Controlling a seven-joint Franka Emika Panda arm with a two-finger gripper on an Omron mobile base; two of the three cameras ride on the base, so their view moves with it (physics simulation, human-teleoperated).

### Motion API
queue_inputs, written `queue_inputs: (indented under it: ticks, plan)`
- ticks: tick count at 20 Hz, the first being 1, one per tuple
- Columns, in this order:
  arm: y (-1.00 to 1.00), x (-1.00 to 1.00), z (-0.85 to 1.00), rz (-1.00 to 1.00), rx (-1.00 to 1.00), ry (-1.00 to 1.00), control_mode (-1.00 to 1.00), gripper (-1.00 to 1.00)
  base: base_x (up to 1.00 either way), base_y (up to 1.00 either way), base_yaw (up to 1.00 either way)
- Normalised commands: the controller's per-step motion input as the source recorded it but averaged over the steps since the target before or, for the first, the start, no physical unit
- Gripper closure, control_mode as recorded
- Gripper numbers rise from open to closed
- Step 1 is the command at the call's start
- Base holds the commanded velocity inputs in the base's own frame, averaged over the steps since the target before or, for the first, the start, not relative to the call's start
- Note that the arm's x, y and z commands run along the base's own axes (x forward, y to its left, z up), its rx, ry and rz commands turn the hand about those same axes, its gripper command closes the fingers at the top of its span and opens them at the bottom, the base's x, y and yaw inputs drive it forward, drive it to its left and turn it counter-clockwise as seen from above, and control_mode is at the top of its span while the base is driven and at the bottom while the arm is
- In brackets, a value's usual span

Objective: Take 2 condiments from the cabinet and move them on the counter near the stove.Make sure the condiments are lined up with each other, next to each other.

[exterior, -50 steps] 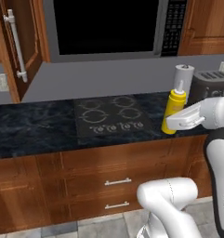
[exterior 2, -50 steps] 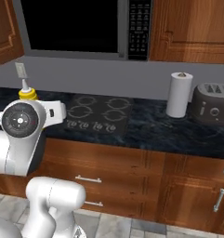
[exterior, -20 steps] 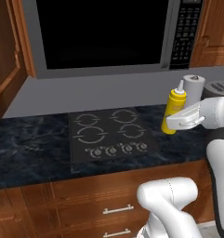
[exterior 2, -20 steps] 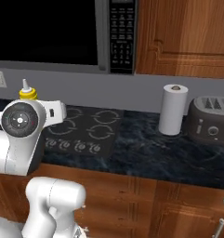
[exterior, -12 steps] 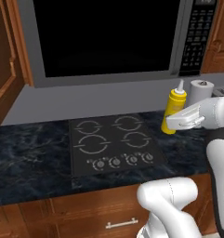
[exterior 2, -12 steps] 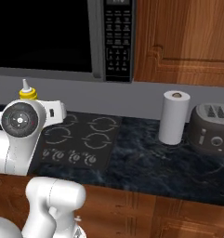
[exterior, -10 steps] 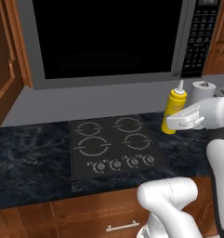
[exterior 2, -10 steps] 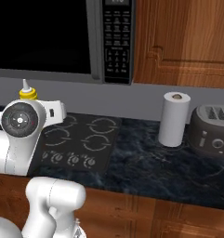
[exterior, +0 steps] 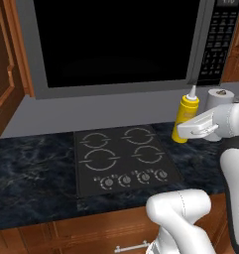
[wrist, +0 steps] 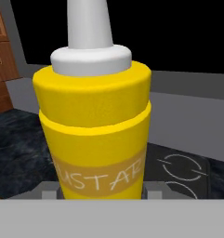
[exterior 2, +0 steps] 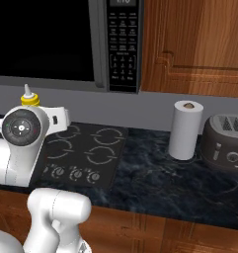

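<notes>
The tall yellow plastic squeeze bottle with a white pointed nozzle [exterior: 184, 119] stood upright in the grip of the white two-finger gripper [exterior: 190, 130], its jaws closed on the lower body of the bottle and set only as wide as the bottle itself. In the hand view the bottle [wrist: 98, 135] sat square between the jaws, label facing the camera, nozzle pointing straight up. It hung above the dark blue-black marbled stone counter [exterior: 31, 168], just to the right of the flat black cooktop with four grey ring burners [exterior: 123, 158], with the white paper towel roll [exterior 2: 184, 130] and a dark grey toaster [exterior 2: 225, 142] further to the right.

The step in hand looked like the carry and set-down beside the cooktop. To do it well, the bottle should be kept vertical and lowered straight onto bare stone close to the cooktop's right edge, not onto the burners. Enough free counter should be left between it and the paper towel roll for a second condiment to stand beside it in line. The jaws should release only once the base rested flat.
</notes>
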Motion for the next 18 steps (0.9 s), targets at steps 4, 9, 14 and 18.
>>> queue_inputs:
  ticks: [4, 9, 14, 18]
  plan:
    - [0.00, 0.00, 0.00, 0.00, 0.00, 0.00, 1.00, 1.00, 0.03, 0.00, 0.00]
    - [0.00, 0.00, 0.00, 0.00, 0.00, 0.00, 1.00, 1.00, 0.00, 0.00, 0.00]
    - [0.00, 0.00, 0.00, 0.00, 0.00, 0.00, 1.00, 1.00, 0.13, 0.00, 0.00]
    - [0.00, 0.00, 0.00, 0.00, 0.00, 0.00, 1.00, 1.00, 0.11, -0.01, 0.00]
